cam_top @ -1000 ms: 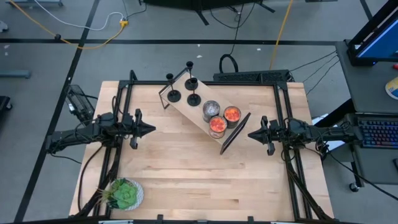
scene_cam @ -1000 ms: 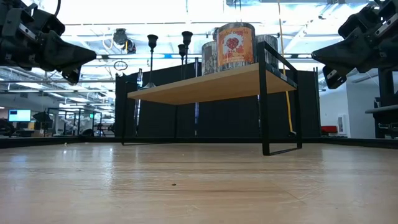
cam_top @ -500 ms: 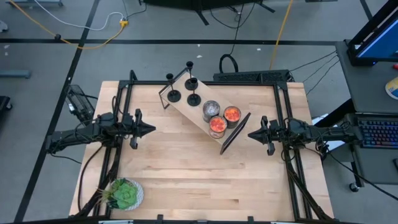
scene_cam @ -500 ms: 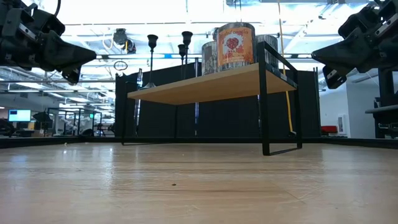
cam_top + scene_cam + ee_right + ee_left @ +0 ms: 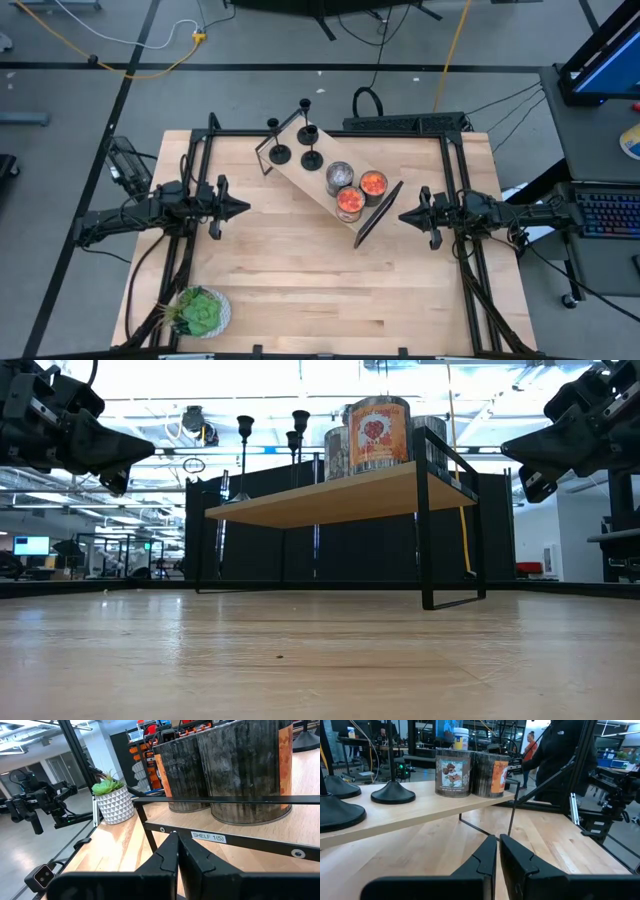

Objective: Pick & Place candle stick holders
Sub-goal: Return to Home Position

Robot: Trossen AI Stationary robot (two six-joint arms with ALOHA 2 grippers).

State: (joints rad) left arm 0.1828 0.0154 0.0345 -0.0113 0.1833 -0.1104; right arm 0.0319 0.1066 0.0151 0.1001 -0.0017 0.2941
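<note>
Three black candle stick holders (image 5: 279,153) (image 5: 308,133) (image 5: 312,160) stand upright on their round bases at the far-left end of a wooden shelf (image 5: 300,178). In the left wrist view their bases (image 5: 393,795) rest on the shelf board. In the low view their stems (image 5: 243,445) rise above it. My left gripper (image 5: 243,209) is shut and empty, pointing level at the table's left, short of the shelf; its fingers (image 5: 497,846) aim under the board. My right gripper (image 5: 402,215) is shut and empty at the table's right, near the shelf's right end (image 5: 210,837).
A silver jar (image 5: 340,177) and two orange-red jars (image 5: 373,184) (image 5: 350,203) stand on the shelf's right half. A potted green plant (image 5: 200,312) sits at the near left corner. Black frame rails (image 5: 195,190) run along both table sides. A person (image 5: 560,750) stands beyond the table.
</note>
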